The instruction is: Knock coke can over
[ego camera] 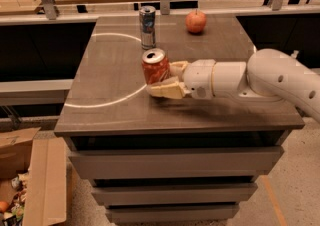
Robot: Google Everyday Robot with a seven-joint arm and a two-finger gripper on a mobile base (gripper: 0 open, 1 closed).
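The coke can [154,68], red-orange with a silver top, stands near the middle of the dark table [110,85]. Its top faces slightly toward the camera. My gripper [168,77] reaches in from the right on a white arm [260,77]. Its cream fingers are closing. One fingertip [176,66] is behind the can's right side and the other [162,90] is at its front base. Both look to touch the can or nearly so.
A taller silver-and-blue can [147,27] stands behind the coke can. A red apple [196,21] sits at the back right of the table. A desk with papers lies beyond. An open cardboard box [30,180] is on the floor at the left.
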